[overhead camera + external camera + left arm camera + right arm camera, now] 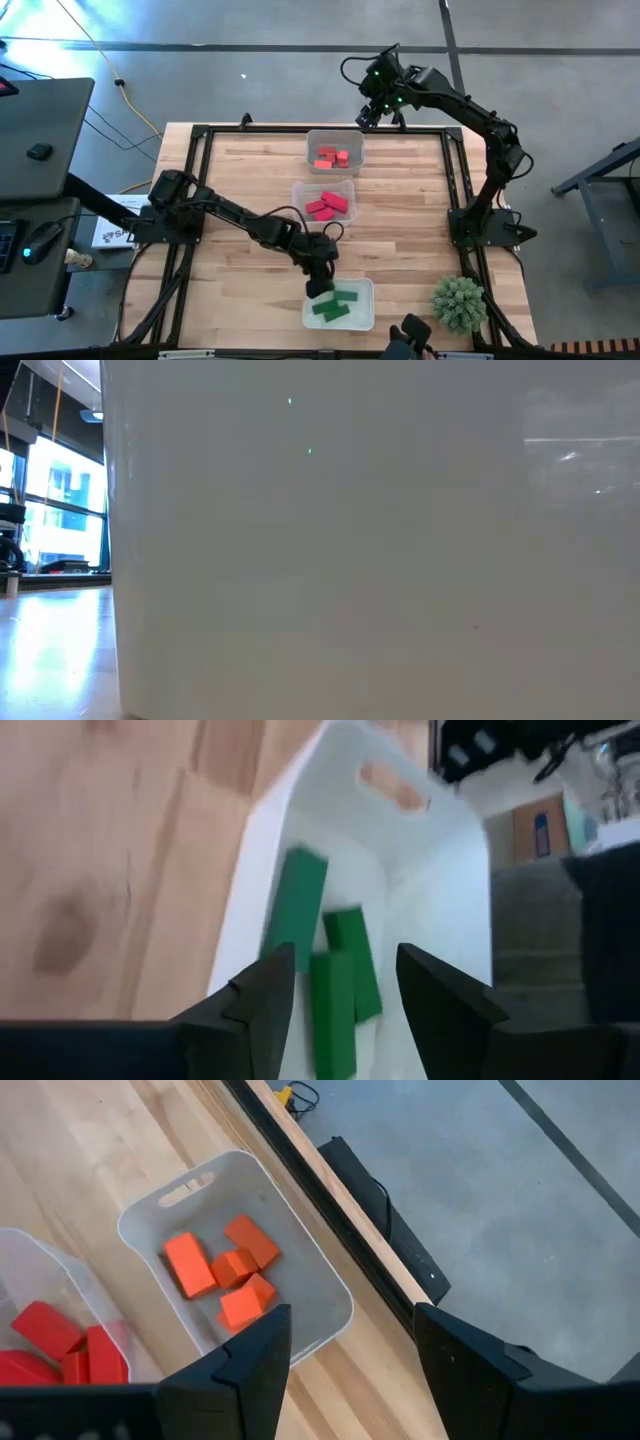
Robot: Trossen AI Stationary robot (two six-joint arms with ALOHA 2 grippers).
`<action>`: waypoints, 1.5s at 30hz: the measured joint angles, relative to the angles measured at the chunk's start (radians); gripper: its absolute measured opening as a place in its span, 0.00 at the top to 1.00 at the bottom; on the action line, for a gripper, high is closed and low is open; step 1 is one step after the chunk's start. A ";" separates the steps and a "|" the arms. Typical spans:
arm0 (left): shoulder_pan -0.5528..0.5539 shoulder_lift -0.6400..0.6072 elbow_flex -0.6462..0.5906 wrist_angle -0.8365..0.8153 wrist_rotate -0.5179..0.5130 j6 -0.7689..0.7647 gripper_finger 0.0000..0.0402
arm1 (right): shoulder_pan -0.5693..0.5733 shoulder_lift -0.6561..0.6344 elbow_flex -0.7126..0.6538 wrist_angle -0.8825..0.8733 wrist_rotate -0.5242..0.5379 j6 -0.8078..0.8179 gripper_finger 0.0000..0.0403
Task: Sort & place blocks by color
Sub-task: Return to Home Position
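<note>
- The left end effector (322,283) is hanging over the far edge of the white tray (366,300), at the front of the tabletop (240,180).
- Its fingers (268,995) are standing spread apart and gripping nothing; in the left wrist view the gap between them is looking down into that tray.
- Three green blocks (322,955) are lying loose on the white tray's floor, two of them side by side and touching, and the third, longer one angling off beside them.
- The right end effector (374,112) is hovering past the far edge of the tabletop, just beyond the gray tray (312,140).
- Its fingers (255,1355) are also standing partly open, with nothing between them.
- Four orange blocks (228,1270) are sitting clustered in the gray tray, most of them touching one another.
- Several red blocks (327,206) are lying in the clear tray (298,192), which is sitting between the gray tray and the white one.
- A spiky green plant ball (460,302) is resting at the front right corner, well apart from the trays.
- A white surface (370,560) is filling most of the low view.
</note>
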 joint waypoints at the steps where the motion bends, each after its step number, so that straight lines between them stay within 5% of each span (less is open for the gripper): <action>1: 0.003 -0.006 0.000 0.011 -0.004 0.003 0.59 | 0.000 0.000 0.000 -0.002 -0.006 -0.006 0.50; 7: 0.023 -0.080 0.001 0.054 -0.022 0.076 0.61 | 0.000 0.000 0.000 -0.032 -0.119 -0.020 0.50; 15: 0.038 -0.257 0.000 -0.017 -0.181 0.283 0.61 | 0.043 0.000 0.000 -0.067 -0.320 -0.015 0.50; 29: 0.109 -0.643 -0.003 -0.507 -0.300 0.574 0.61 | 0.211 0.000 0.000 0.048 -0.322 0.099 0.50; 45: 0.193 -1.219 -0.434 -0.504 -0.372 0.549 0.61 | 0.415 -0.001 0.000 0.436 -0.314 0.205 0.50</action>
